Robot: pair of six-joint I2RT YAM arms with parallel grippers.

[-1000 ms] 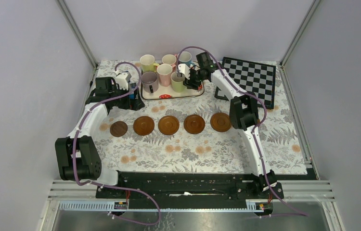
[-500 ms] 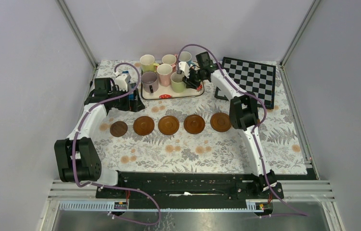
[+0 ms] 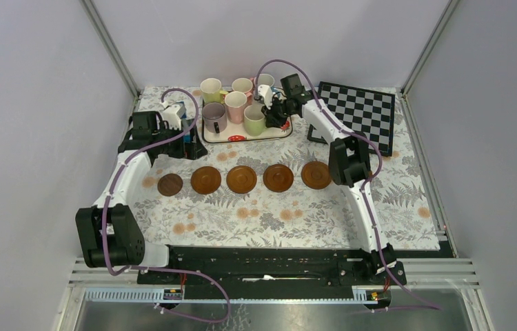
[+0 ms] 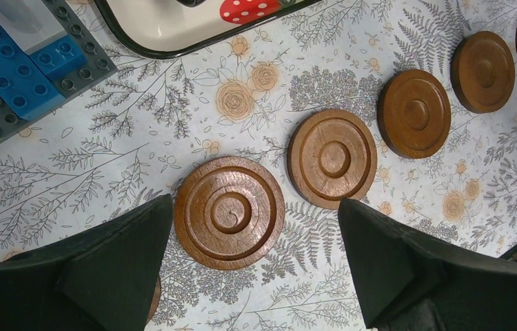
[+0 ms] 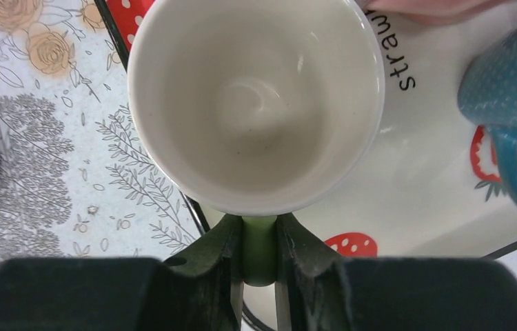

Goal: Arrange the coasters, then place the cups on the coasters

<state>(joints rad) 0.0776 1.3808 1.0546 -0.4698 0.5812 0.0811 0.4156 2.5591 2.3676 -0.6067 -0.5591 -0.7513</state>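
The coasters (image 3: 241, 178) are seen from the top camera laid in a row across the middle of the flowered cloth (image 3: 269, 214). Five are in view, the leftmost smaller and darker, and none carries a cup. The cups (image 3: 235, 105) are gathered on the white tray (image 3: 242, 138) at the far side, left of the chessboard (image 3: 362, 114). The green cup (image 3: 254, 118) is seen at the tray's near right corner, and the right gripper (image 3: 270, 117) is set against its right side.

From the left wrist, the left gripper (image 4: 254, 207) is shown spread wide above the cloth, with nothing between its fingers. One coaster lies below the gap, and four more are strung away to the upper right, each apart from the next. A brown sliver is glimpsed by the left-hand finger, too little of it shown to be named. Blue and grey building bricks (image 4: 14, 62) are seen at the upper left, near the tray's corner.

From the right wrist, the right gripper is seen closed on the green cup's handle, which is pinched between the two fingers. The cup's white inside is viewed from above, over the tray's rim. Whether the cup rests on the tray or is lifted cannot be told. The light blue cup (image 5: 511, 89) stands on the tray to the right, apart from the green one.
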